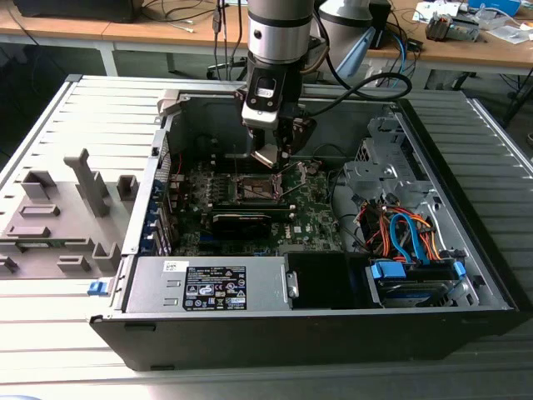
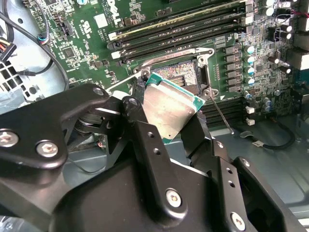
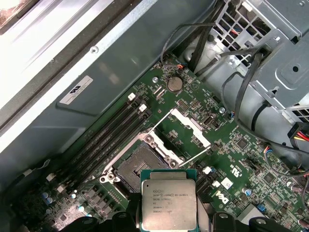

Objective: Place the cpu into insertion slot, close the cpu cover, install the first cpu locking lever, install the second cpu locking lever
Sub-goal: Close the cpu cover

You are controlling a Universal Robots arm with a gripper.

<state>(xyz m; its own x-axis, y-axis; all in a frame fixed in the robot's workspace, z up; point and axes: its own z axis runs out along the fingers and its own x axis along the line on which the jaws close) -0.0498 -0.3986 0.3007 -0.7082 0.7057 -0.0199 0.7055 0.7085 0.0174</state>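
The jaws were closed on the cpu (image 2: 169,108), pinching it by two opposite edges. That grip left its silvery top and its underside free, which I judged sensible for a chip that has to settle flat into a socket. In the second wrist view it hung tilted, above and just beside the insertion slot (image 2: 182,75) and not yet seated in it. In the first wrist view the cpu (image 3: 168,199) sat between the black fingers with the dark-centred insertion slot (image 3: 140,166) near it.

The cpu cover (image 3: 186,131) was swung up and back from the slot, so the socket lay bare to receive the chip. A thin locking lever (image 3: 192,156) stood out unlatched beside it — probably the reason the frame could rest open at all.

In the exterior view the arm reached down into the open computer case (image 1: 333,333), which lay on its side on the slatted counter (image 1: 50,350). This turned the green circuit board (image 1: 321,218) face up, so the socket could be approached from above. By my reading the placing step was in hand, with cover and levers not yet closed.
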